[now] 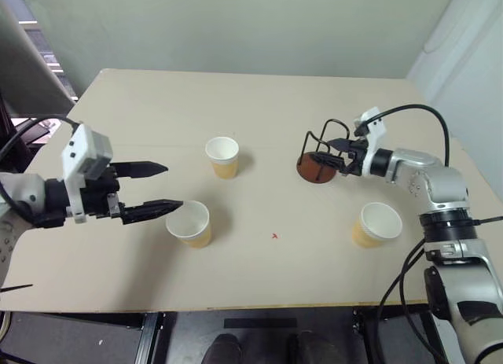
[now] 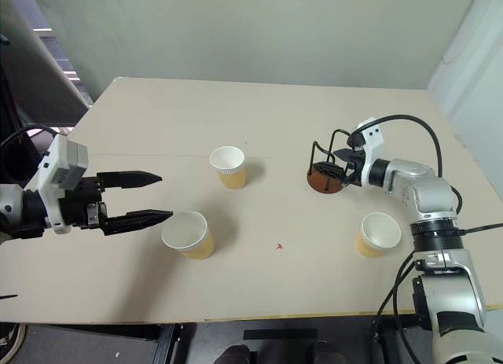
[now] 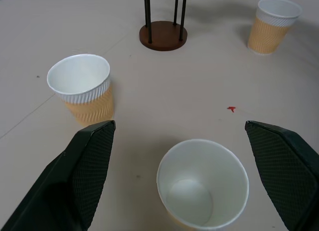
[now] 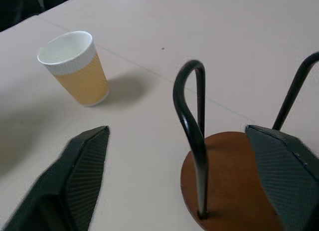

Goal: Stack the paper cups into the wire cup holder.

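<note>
Two hands were observed, both empty. Left hand (image 1: 161,189) had its fingers spread wide, higher than the nearest cup (image 1: 190,223) and not touching it. Right hand (image 1: 336,155) had its fingers apart, straddling the wire cup holder (image 1: 317,158); contact could not be confirmed. Three paper cups stood upright and separate on the worktop (image 1: 267,104): nearest cup, middle cup (image 1: 222,157), right-side cup (image 1: 376,225). One holder, unfilled.

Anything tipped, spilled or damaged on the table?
Nothing stands out. All three paper cups stand upright, apart from one another and undented. The wire cup holder sits flat on its base, empty. Only a small red mark on the table.
</note>
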